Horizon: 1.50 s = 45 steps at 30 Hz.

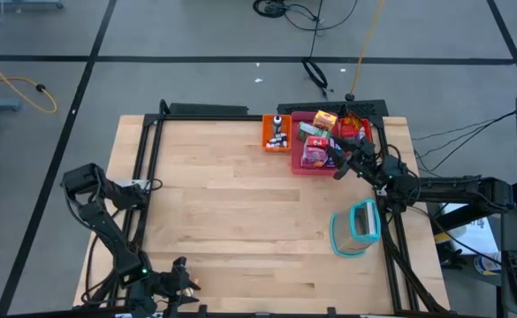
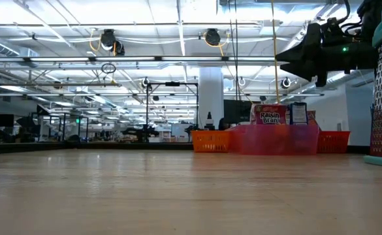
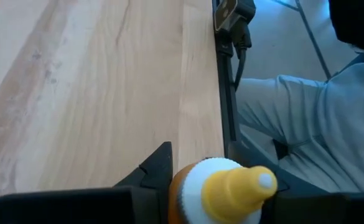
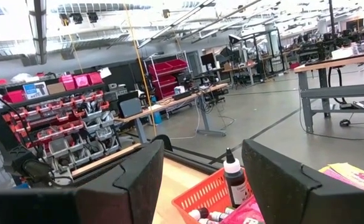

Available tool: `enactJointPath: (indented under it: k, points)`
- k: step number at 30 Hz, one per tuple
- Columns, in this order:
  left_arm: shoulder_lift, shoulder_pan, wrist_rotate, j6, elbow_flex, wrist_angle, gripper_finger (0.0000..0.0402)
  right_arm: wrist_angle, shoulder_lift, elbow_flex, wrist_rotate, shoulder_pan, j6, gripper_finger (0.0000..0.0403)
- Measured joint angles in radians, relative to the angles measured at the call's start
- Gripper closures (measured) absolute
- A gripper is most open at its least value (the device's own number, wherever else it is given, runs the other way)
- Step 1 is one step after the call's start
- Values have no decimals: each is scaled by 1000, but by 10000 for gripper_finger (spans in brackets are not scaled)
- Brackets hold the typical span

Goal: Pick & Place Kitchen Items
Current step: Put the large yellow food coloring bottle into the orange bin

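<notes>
A small bottle point(image 3: 222, 193) with an orange body, a white collar and a yellow nozzle cap stands between the fingers of my left gripper point(image 3: 222, 186), which is shut on it at the table's near edge point(image 1: 180, 276). My right gripper point(image 4: 200, 180) hangs open with nothing between its fingers, above the pink tray point(image 1: 304, 166) at the far right, and shows aloft in the low view point(image 2: 308, 52). That tray holds printed cartons point(image 1: 315, 132), one reading Raisin Bran point(image 2: 270, 116). One dark bottle stands and small white-capped ones lie in the orange tray point(image 1: 266, 141) beside it. My left gripper pinches the bottle's orange body point(image 3: 177, 190) just under the white collar, one finger point(image 3: 157, 171) on either side. The fingers slant down toward the table. The gripper's own body hides the bottle's lower part, so whether it rests on the table I cannot tell.
A teal-rimmed clear container point(image 1: 357, 228) stands near the table's right edge. Black frame rails point(image 1: 148, 177) run along the table's sides. A person's light-blue trouser leg shows beyond the table edge point(image 3: 225, 93) by the left gripper. Bare wood point(image 1: 240, 212) fills the table's middle.
</notes>
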State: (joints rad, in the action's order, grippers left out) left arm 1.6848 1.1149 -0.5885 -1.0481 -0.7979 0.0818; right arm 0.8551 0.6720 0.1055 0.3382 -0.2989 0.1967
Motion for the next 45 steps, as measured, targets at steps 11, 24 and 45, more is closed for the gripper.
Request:
enactJointPath:
  k: [11,24,45]
  points:
    - [-54,-64,-62,170,0,-21,279,-20,0,0,0,0,0,193]
    - [-351,-417,94,593,0,-244,279,-22,0,0,-1,0,0,193]
    - [-410,-1082,546,1065,0,-109,279,-29,0,0,-1,0,0,193]
